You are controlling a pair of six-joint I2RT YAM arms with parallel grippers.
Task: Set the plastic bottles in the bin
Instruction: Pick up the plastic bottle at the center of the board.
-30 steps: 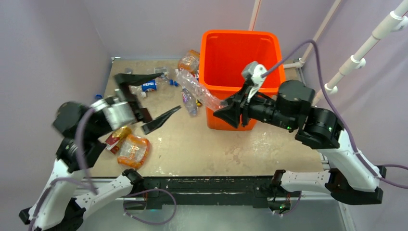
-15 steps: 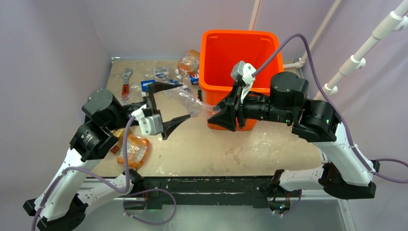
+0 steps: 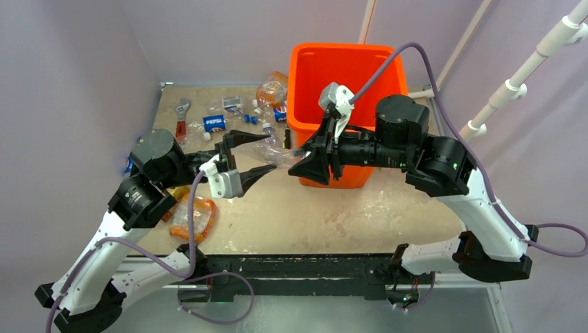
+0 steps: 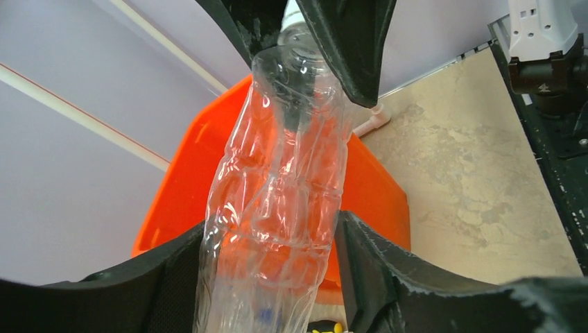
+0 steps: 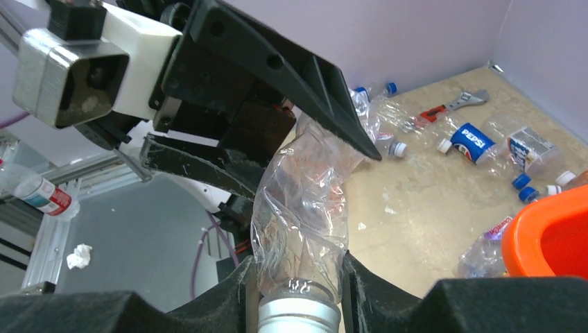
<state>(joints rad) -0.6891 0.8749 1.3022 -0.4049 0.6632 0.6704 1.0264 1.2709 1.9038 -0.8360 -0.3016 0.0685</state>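
A clear crushed plastic bottle [image 3: 281,152] hangs in the air between the two arms, left of the orange bin [image 3: 299,83]. My right gripper [image 3: 298,161] is shut on its neck, just above the silver cap [image 5: 297,316]. My left gripper [image 3: 272,151] has its fingers closing on both sides of the bottle's body [image 4: 284,173]. The bin [image 4: 184,194] shows behind the bottle in the left wrist view. Several other bottles lie on the table: a Pepsi one [image 3: 215,123], an orange-labelled one [image 3: 272,88] and a crushed orange one [image 3: 191,215].
A red-handled wrench [image 3: 182,114] lies at the table's back left, and it also shows in the right wrist view [image 5: 457,103]. Loose caps and small bottles [image 3: 267,114] lie beside the bin. Purple walls close in the table; white pipes [image 3: 527,69] run at the right.
My left arm swung in from the left, and its jaws narrowed around the bottle's body. My right arm carried the bottle a little leftwards, away from the bin.
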